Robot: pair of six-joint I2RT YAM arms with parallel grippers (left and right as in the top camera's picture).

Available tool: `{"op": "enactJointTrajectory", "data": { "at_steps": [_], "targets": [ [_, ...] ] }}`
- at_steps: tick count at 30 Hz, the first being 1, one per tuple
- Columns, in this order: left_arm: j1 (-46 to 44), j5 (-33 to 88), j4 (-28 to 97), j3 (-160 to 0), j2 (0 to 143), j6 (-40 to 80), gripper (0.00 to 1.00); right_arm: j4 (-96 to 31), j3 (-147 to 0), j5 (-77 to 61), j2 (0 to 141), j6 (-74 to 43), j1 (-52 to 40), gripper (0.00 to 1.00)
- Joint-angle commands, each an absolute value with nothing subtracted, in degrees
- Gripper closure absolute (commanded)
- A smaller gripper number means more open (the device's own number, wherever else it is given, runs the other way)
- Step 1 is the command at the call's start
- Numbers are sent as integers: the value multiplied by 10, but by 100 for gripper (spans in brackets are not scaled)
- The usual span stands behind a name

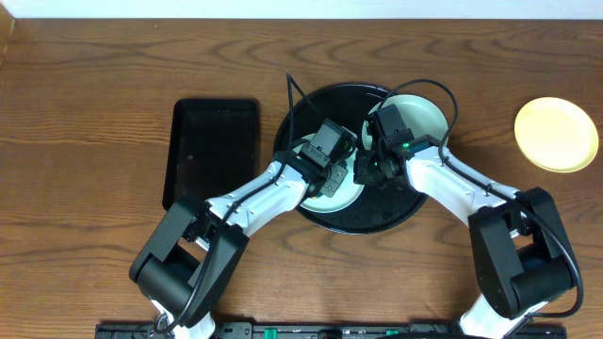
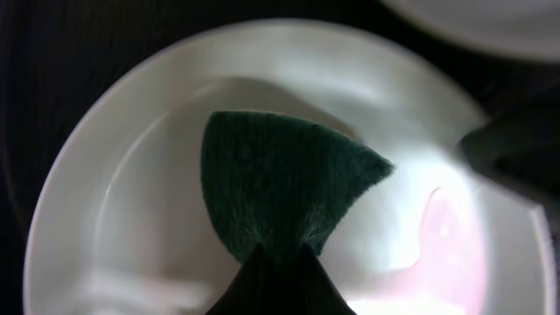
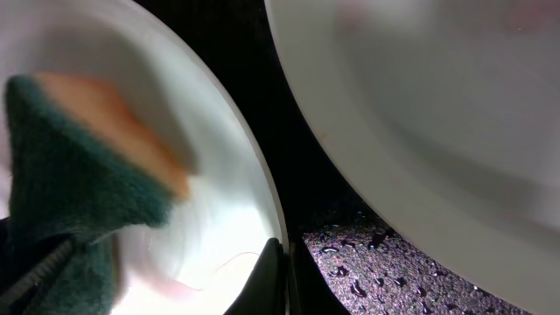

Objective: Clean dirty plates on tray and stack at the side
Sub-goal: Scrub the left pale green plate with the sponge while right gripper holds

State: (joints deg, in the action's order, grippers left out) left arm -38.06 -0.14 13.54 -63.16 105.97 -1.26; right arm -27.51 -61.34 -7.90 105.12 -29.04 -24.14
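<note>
Left pincer (image 2: 282,262) is pinched on a green sponge (image 2: 280,175), which is pressed flat on the front plate (image 2: 149,175). That plate sits low-left on the round tray (image 1: 377,218). The sponge fans up-frame from the tips.

Key relation: a pink smear (image 2: 446,236) lies right of the sponge in the left wrist view, between it and the dark finger at the right edge. I judge the next wipe should go rightward, and the left arm is the one on it.

Right pincer (image 3: 278,276) looks pressed together on the front plate's rim, steadying it, but the view is close and blurry, so I'm not certain.

Rear plate (image 3: 420,105) is on the tray's upper right, just beside the front one. Yellow plate (image 1: 556,134) sits alone on the worktop (image 1: 94,94), far right. Rectangular tray (image 1: 212,151) is at left.

I can read no writing, brands or labels.
</note>
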Motion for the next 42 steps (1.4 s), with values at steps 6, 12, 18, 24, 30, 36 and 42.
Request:
{"op": "enactJointTrajectory", "data": {
  "at_steps": [6,12,18,24,30,36,42],
  "targets": [
    [-368,14,86,-628,1064,-3,93,-283,-611,-93,1061,-280,-249,99],
    [-326,-12,73,-628,1068,0,92,-286,-611,-93,1061,-280,-249,99],
    [-287,-26,78,-628,1068,0,93,-292,-611,-93,1061,-280,-249,99],
    [-298,16,133,-628,1067,0,93,-291,-611,-93,1061,-280,-249,99],
    [-324,68,152,-628,1067,-6,93,-291,-611,-93,1061,-280,-249,99],
    [-353,76,183,-628,1067,-29,93,-290,-611,-93,1061,-280,-249,99],
    [-378,94,196,-628,1060,-57,92,-289,-611,-93,1061,-280,-249,99]
  ]
}}
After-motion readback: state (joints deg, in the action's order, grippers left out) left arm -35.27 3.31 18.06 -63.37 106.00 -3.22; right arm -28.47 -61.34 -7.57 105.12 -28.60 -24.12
